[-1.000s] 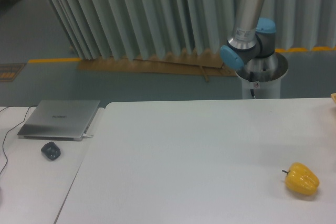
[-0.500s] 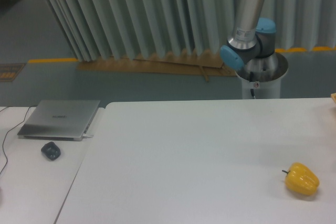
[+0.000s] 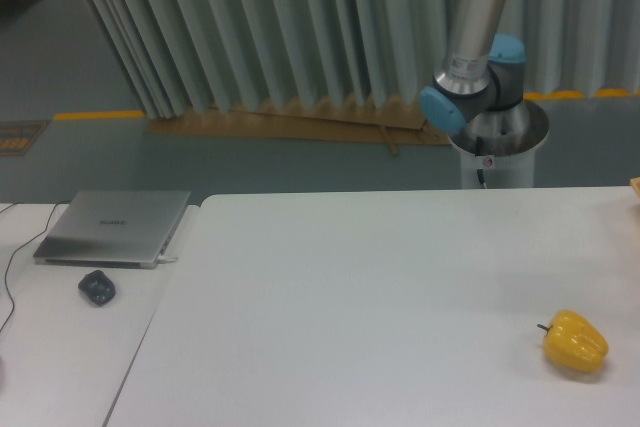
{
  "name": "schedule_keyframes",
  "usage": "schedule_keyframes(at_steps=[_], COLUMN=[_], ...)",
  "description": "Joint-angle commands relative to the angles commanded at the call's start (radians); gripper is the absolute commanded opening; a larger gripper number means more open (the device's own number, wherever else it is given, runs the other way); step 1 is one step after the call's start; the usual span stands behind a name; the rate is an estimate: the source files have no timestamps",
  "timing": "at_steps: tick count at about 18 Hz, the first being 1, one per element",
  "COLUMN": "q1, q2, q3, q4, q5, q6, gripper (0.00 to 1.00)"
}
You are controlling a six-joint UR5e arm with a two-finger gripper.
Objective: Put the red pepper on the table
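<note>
The claw is out of view: only the arm's lower part [image 3: 478, 37] shows, rising from its base at about one o'clock and leaving the picture through the top edge. Whether the claw is spread, pressed together or pinching something cannot be told.

The red pepper does not appear anywhere in the picture either. It is not on the table [image 3: 360, 287], and whether it is held aloft with the claw above the frame cannot be told.

On the table, the only item is the yellow bell pepper [image 3: 575, 341], lying on its side near four o'clock, its dark stem pointing to nine o'clock. It is not the task's thing. Well apart from it, on the separate narrower desk [image 3: 50, 347] at about eight o'clock, sit a closed laptop [image 3: 113, 227] and, just below it, a dark mouse [image 3: 97, 288].

As for progress, the placing is judged not yet done, since no red pepper rests on the white surface. What is left is to find the red pepper, grasp it if it is not yet held, bring it down onto a bare part of the tabletop, away from the yellow one, and let go.
</note>
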Motion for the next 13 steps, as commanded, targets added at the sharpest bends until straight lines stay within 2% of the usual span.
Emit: schedule_keyframes(at_steps=[6,8,12,13], q1=[-0.003,-0.003,-0.027,-0.037], q2=[0.008,0.011,0.029,0.029], q3=[-0.002,0.002,-0.003,-0.003], q4=[-0.008,-0.002,0.083,0.084], q5=[0.0,0.006,0.115,0.115], q6=[0.011,0.052,0.115,0.12], gripper=[1.0,1.0,1.0,1.0])
